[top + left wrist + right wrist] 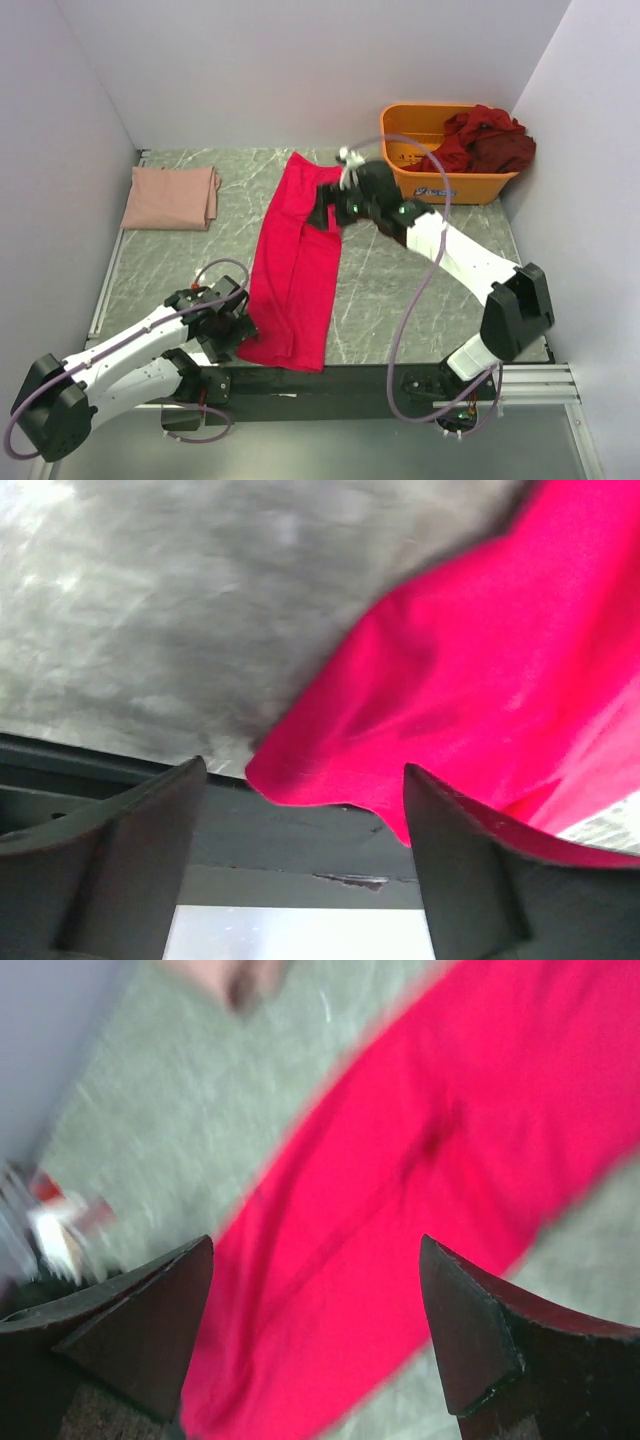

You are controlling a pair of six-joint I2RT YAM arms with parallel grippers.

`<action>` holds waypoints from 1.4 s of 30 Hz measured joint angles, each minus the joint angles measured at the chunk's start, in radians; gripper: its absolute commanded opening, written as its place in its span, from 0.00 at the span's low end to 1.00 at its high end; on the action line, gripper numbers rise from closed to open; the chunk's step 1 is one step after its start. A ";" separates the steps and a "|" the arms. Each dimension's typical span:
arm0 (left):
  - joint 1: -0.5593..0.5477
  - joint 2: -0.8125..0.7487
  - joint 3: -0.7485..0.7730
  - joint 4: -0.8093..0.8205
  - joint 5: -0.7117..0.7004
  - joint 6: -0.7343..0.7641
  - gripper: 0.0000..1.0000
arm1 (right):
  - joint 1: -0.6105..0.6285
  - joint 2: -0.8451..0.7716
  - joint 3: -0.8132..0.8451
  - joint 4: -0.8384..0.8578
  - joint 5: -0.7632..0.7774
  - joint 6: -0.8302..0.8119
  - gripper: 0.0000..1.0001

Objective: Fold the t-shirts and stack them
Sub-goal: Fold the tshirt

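A bright pinkish-red t-shirt lies on the table as a long narrow strip, running from the back to the front edge. My left gripper stands open at the strip's near left corner; in the left wrist view that corner of the t-shirt sits just beyond the gap of the left gripper, with nothing held. My right gripper hovers open over the strip's far right part; between its spread fingers, the right gripper sees the red cloth below. A pale dusty pink t-shirt lies folded at the back left. Dark maroon t-shirts are heaped in the bin.
The orange plastic bin stands at the back right, close behind the right arm. The table's black front edge runs right under the left gripper. Grey walls close in the back and both sides.
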 measured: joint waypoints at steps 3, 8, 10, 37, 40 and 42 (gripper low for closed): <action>0.000 -0.043 -0.032 -0.013 -0.001 -0.041 0.66 | 0.023 -0.066 -0.174 0.015 0.028 0.032 0.89; 0.001 -0.085 -0.091 0.000 0.015 -0.066 0.43 | 0.064 -0.097 -0.324 -0.027 0.102 0.053 0.88; 0.003 -0.081 -0.096 -0.002 0.018 -0.060 0.37 | 0.090 -0.147 -0.372 -0.033 0.133 0.051 0.88; 0.004 -0.087 -0.096 0.052 0.036 -0.050 0.01 | 0.874 -0.118 -0.587 -0.114 0.510 0.266 0.74; 0.004 -0.092 -0.096 0.052 0.037 -0.050 0.01 | 0.876 -0.067 -0.582 -0.119 0.540 0.283 0.57; 0.004 -0.093 -0.096 0.051 0.036 -0.050 0.01 | 0.879 -0.059 -0.570 -0.122 0.551 0.300 0.38</action>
